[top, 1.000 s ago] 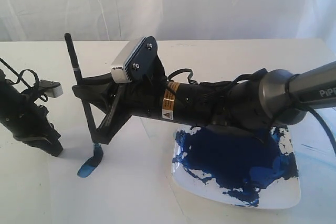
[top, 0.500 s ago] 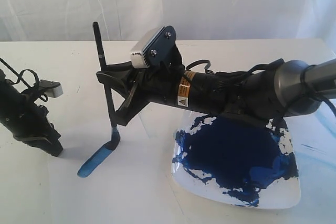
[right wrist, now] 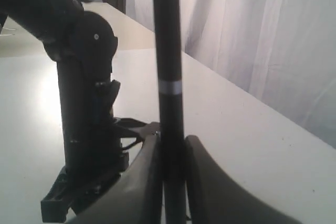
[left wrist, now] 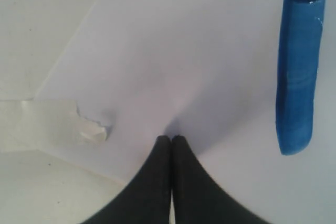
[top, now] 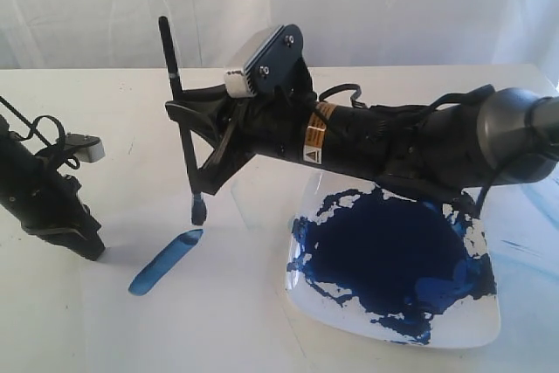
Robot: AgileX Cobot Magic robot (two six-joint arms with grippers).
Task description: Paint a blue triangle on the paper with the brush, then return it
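Observation:
My right gripper [top: 185,141] is shut on the brush [top: 177,93], whose black handle stands nearly upright. The blue bristle tip [top: 198,210] hangs just above the upper end of a single slanted blue stroke [top: 166,260] on the paper [top: 218,307]. No triangle shape shows, only this one stroke. In the right wrist view the brush [right wrist: 168,51] rises between the shut fingers of the right gripper [right wrist: 172,145]. My left gripper [top: 87,246] is shut and empty, its tips down on the paper at the left. Its wrist view shows the left gripper [left wrist: 171,139], the paper [left wrist: 157,51] and the stroke [left wrist: 299,72].
A white square plate [top: 479,328] holding a big dark navy paint pool [top: 384,255] sits to the right, under my right arm. A torn piece of tape [left wrist: 58,124] holds the paper's edge. A white curtain hangs behind the table.
The brush dragged up and to the right, lengthening the blue stroke, then lifted off the paper. The right arm rose and shifted right. The left arm stayed still.

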